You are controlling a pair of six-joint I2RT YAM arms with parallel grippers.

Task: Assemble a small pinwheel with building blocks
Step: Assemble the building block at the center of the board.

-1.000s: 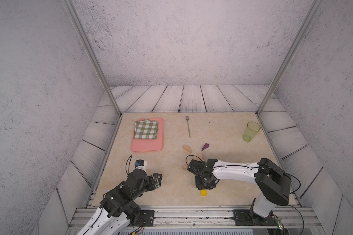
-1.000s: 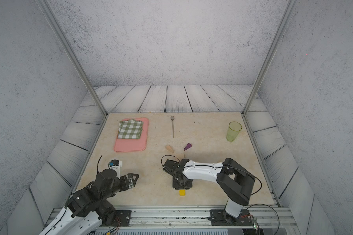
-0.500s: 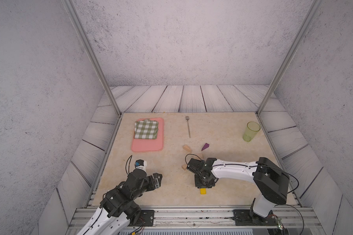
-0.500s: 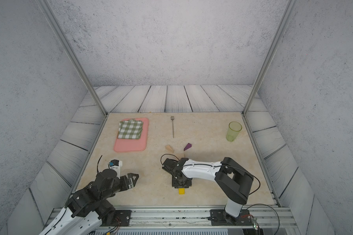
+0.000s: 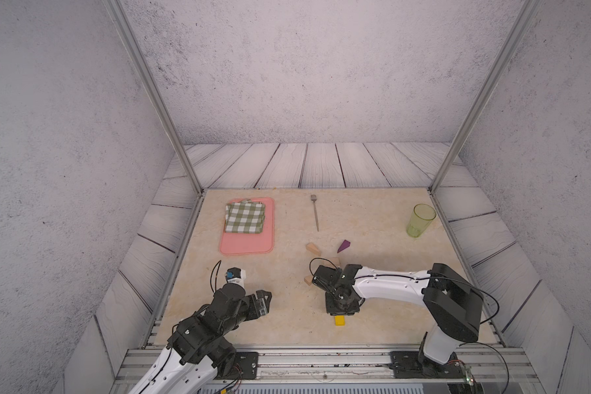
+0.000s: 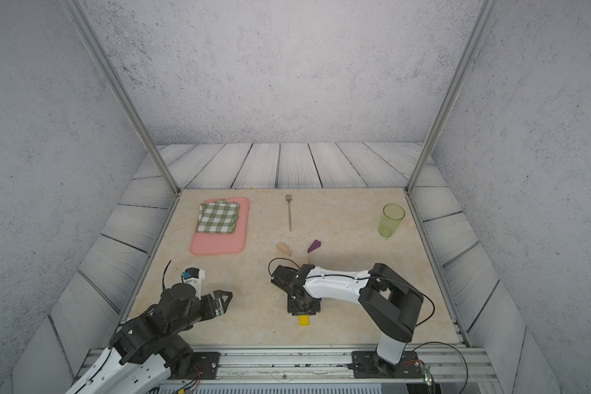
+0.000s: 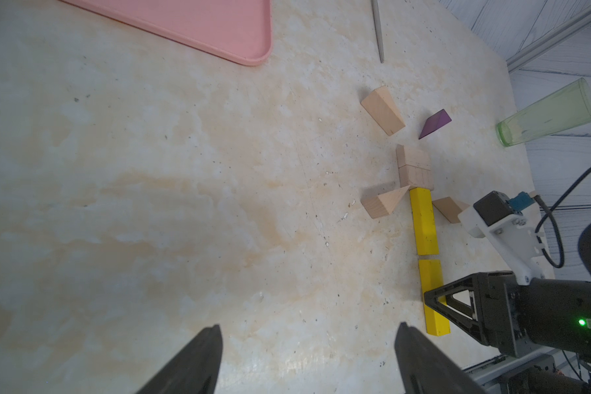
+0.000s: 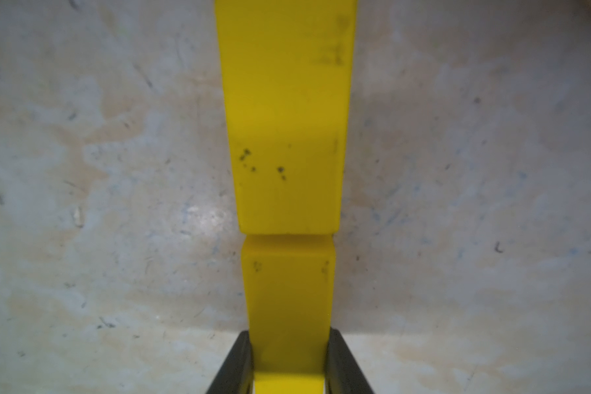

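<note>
The half-built pinwheel (image 7: pixel 420 198) lies flat on the beige marbled bench (image 7: pixel 151 204), a little right of the middle and toward the arms' side. Its hub of two short pale-wood rectangles (image 7: pixel 414 167) sits side by side. A yellow rectangular bar (image 7: pixel 423 221) butts against the hub and points back toward the robot.

A second yellow bar (image 8: pixel 289 300) lies in line with the first, end to end; the left wrist view shows a thin gap between them. The right pincer (image 8: pixel 289 366) is closed across this second bar, a dark finger (image 8: pixel 236 368) pressed to each long side, low over the bench.

One pale-wood triangular wedge (image 7: pixel 384 204) has its tip at the corner where hub meets bar. Another wood wedge (image 7: pixel 449 209) lies just beside the bar on its other side. A third wood wedge (image 7: pixel 382 111) and a purple wedge (image 7: pixel 435 124) lie loose beyond the hub.

The left pincer (image 7: pixel 307 358) hangs spread wide over the bench, well apart from the blocks, holding nothing.

Farther back lie a metal fork (image 5: pixel 315 213) and a pink tray (image 5: pixel 246 247) carrying a folded green-checked cloth (image 5: pixel 245 218). A green see-through cup (image 5: pixel 420 220) stands upright at the far right.
</note>
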